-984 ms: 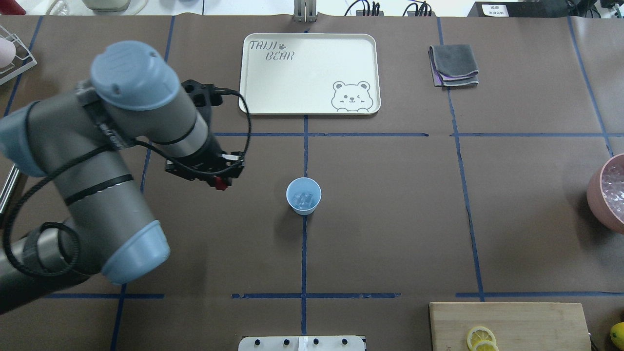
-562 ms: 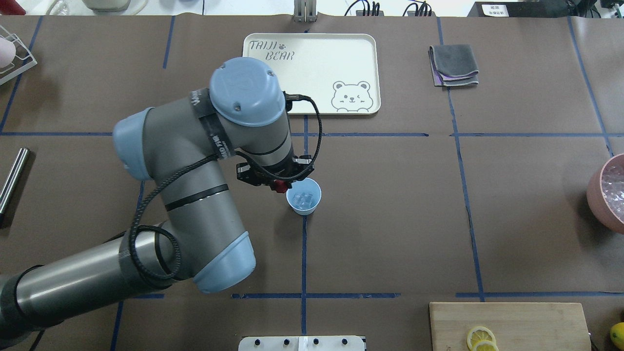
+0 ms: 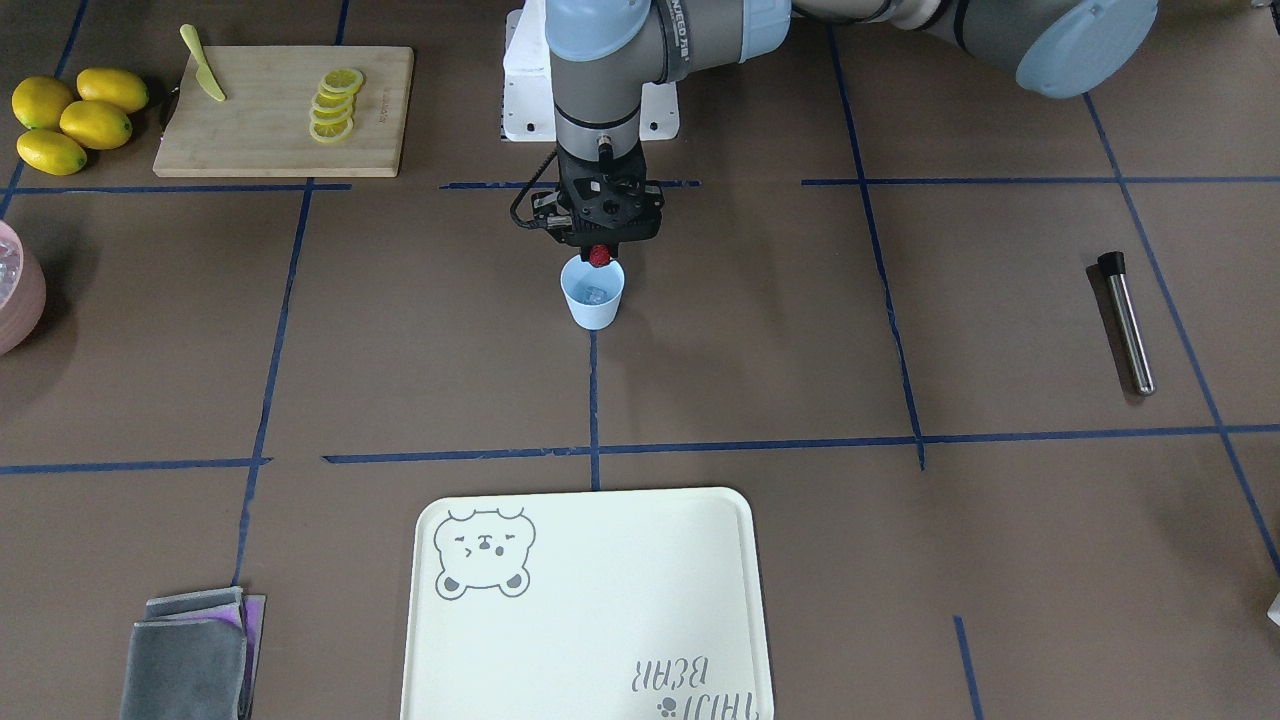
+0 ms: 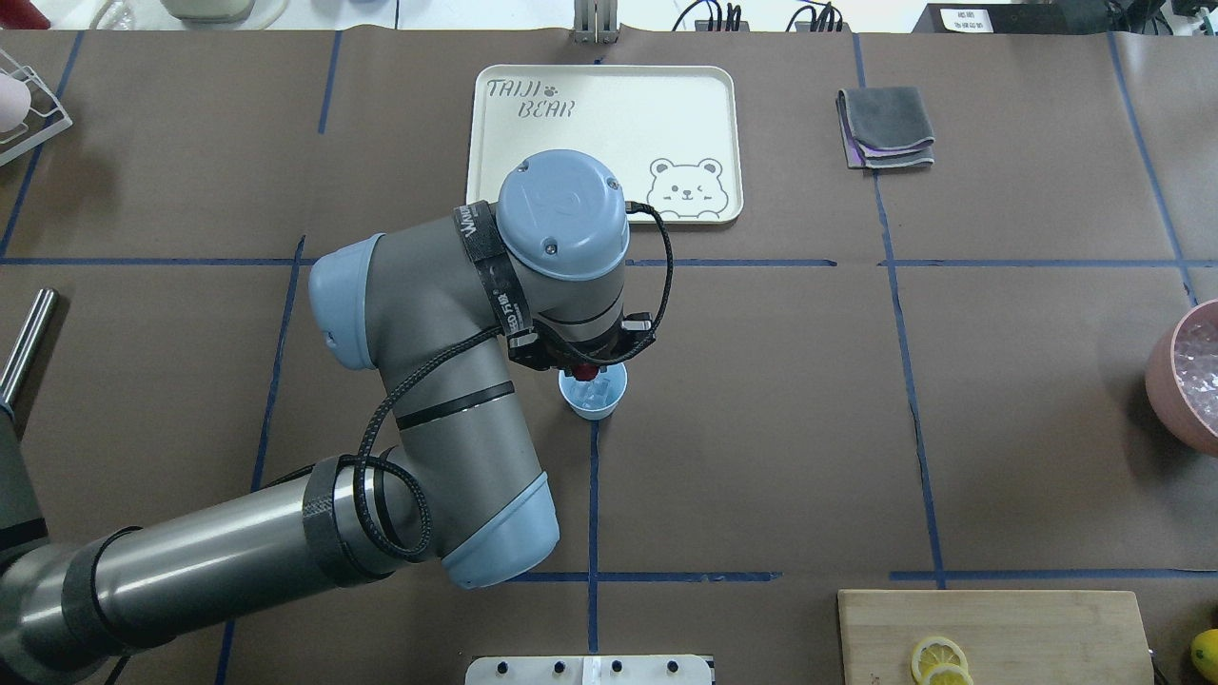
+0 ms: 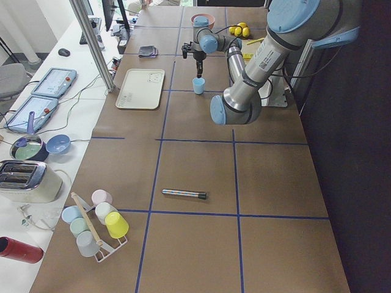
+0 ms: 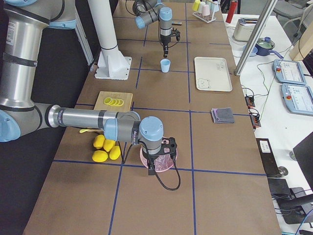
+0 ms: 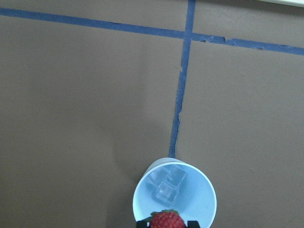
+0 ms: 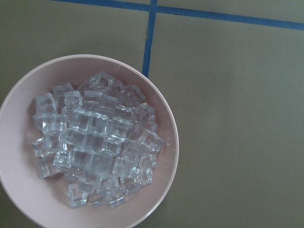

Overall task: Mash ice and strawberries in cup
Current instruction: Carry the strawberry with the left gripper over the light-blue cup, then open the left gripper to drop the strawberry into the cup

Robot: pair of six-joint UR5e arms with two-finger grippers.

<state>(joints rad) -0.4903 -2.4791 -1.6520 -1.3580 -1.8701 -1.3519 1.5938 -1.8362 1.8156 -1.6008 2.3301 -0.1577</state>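
Over the cup, holding clear ice, hangs a red strawberry.

One cup with ice, one strawberry, four lemons

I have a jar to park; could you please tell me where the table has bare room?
The widest bare stretch lies between the small light-blue plastic cup and the pink bowl, bordered by the folded grey cloth and the wooden cutting board. It is crowded at the cup, where the left arm's fingers hold a red strawberry.
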